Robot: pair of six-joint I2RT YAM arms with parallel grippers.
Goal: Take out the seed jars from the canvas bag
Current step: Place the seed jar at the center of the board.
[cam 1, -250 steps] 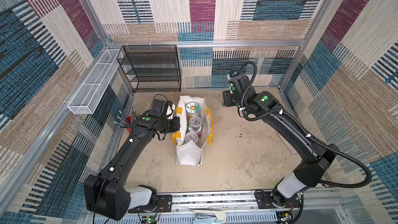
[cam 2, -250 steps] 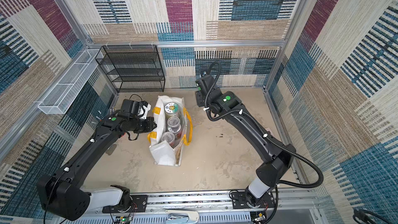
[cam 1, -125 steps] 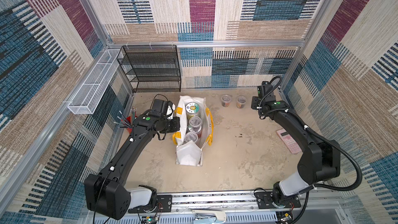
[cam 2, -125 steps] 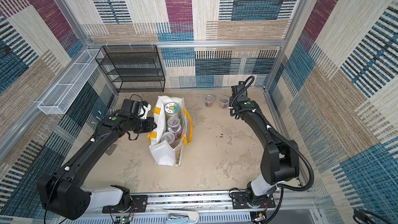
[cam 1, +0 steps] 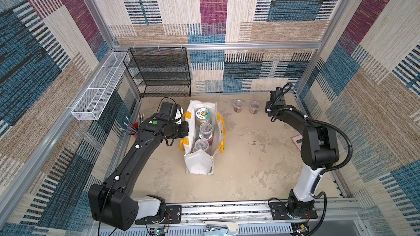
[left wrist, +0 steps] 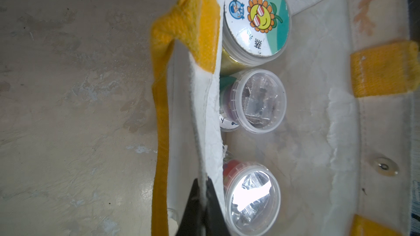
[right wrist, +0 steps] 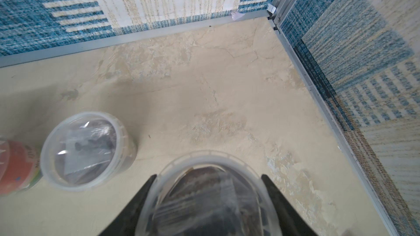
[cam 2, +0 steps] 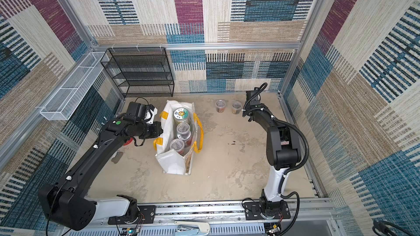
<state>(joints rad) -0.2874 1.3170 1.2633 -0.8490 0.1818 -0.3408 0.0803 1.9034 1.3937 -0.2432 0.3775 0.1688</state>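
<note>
The canvas bag (left wrist: 209, 110) is pinched at its rim by the left gripper (left wrist: 203, 185); a clear-lidded tub (right wrist: 209, 203) is clamped by the right gripper (right wrist: 209, 176).

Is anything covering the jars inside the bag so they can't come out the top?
Nothing visible does. The left gripper pinches a wall of the canvas bag; its mouth is open, and the picture-lid jar, middle tub and near tub show uncovered. The yellow handle hangs outside. The right gripper grips a removed tub.
</note>
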